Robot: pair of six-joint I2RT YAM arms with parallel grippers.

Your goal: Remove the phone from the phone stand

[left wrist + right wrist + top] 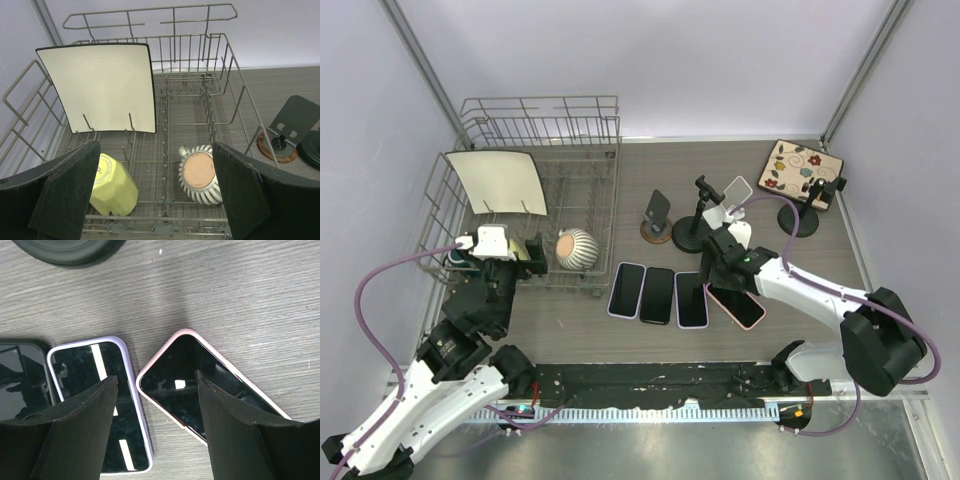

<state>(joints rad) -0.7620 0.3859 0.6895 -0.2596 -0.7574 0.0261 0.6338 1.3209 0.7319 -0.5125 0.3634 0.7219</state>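
The right claw (pixel 156 384) hangs released, fingers spread, over the pink phone (pixel 215 390), which lies flat on the tabletop (pixel 240 300) beside a lavender phone (pixel 100 405).

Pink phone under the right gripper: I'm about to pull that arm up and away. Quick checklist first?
1. Is the pink phone flat on the table: ok.
2. Is the right gripper open, not clamped: ok.
3. Are its fingers clear of the phone's surface: cannot tell; one overlaps it in the wrist view.
4. Is the pink phone apart from the lavender phone: ok, a gap shows.
5. Is the left gripper out of the way: ok, open over the dish rack.
6. Are all stands emptied: ok; no phone sits on any stand.
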